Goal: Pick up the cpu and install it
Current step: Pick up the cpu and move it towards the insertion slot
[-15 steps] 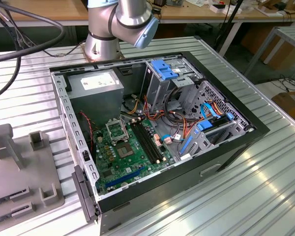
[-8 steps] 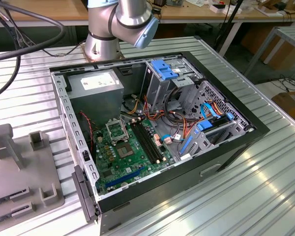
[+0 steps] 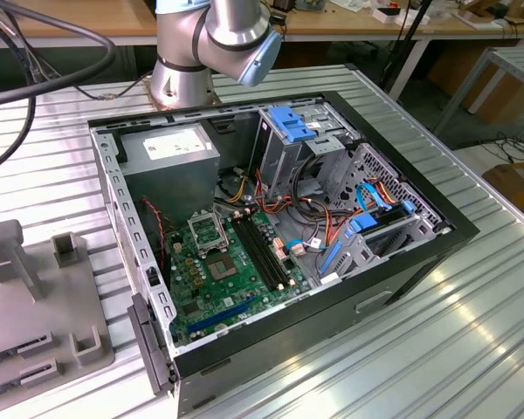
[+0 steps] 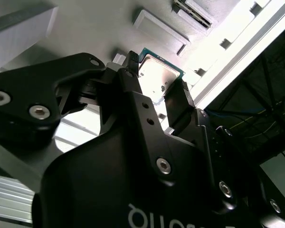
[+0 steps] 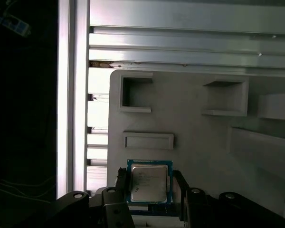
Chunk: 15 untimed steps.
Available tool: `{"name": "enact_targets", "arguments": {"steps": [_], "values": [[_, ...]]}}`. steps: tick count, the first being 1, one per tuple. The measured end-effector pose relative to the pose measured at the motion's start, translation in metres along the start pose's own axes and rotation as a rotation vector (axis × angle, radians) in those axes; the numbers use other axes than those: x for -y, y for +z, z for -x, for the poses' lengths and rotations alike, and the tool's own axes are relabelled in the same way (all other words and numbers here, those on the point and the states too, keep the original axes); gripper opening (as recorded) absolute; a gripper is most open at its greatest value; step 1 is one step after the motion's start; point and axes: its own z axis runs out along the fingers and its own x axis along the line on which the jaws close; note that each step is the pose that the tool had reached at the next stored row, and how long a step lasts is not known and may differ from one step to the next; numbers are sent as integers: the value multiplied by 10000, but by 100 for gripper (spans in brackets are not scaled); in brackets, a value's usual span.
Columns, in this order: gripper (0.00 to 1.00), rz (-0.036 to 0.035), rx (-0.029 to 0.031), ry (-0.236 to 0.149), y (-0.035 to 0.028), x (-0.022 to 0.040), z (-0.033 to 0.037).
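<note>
My black end effector [image 5: 151, 184] pinches the small square silvery-topped cpu [image 5: 149, 180] by two opposite edges, over the grey moulded fixture tray [image 5: 204, 142].

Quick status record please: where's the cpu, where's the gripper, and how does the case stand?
cpu: at the grey fixture tray, outside the computer case
gripper: straddling the cpu in both wrist views
computer case: open on the slatted metal table, green motherboard exposed
install: not yet done
</note>
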Motion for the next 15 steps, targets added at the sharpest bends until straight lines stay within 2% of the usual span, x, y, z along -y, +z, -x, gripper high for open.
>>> {"name": "enact_targets", "arguments": {"steps": [15], "values": [[47, 70, 2, -1, -71, 1, -1]]}}
